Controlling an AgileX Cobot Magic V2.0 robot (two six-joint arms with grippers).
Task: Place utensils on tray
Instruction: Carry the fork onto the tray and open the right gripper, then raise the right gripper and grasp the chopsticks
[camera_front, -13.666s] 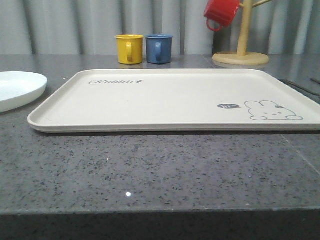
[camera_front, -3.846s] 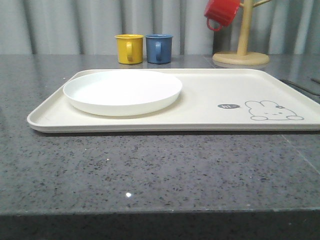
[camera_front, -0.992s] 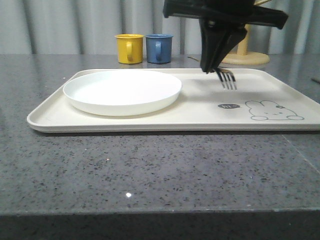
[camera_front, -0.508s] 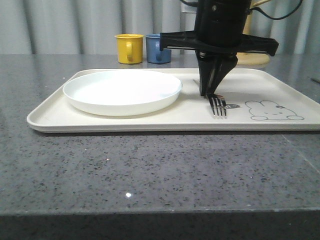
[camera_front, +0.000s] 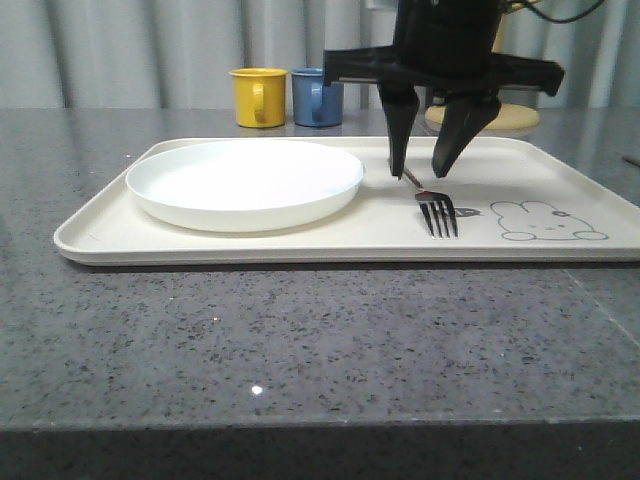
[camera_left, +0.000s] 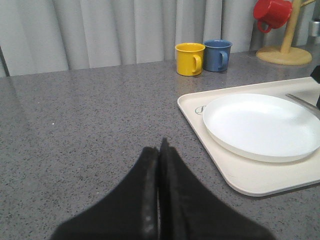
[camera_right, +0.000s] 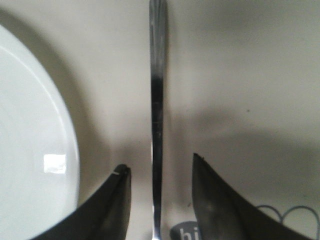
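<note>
The silver fork (camera_front: 434, 208) lies flat on the cream tray (camera_front: 300, 245), tines toward the front, just right of the white plate. Its handle (camera_right: 156, 115) runs straight between the fingers of my right gripper (camera_right: 159, 167), which stands open right above it without touching it. From the front the right gripper (camera_front: 419, 172) hangs over the fork's handle, fingers spread. My left gripper (camera_left: 159, 147) is shut on nothing and rests over the bare counter, left of the tray (camera_left: 235, 175).
A round white plate (camera_front: 245, 182) sits on the tray's left half. Yellow mug (camera_front: 260, 96) and blue mug (camera_front: 318, 96) stand behind the tray. A wooden mug tree (camera_left: 285, 42) with a red mug (camera_left: 271, 13) stands at the back right.
My right gripper brought the fork down onto the tray and has opened, letting it go. The fork now lies flat. The left gripper has moved up.
</note>
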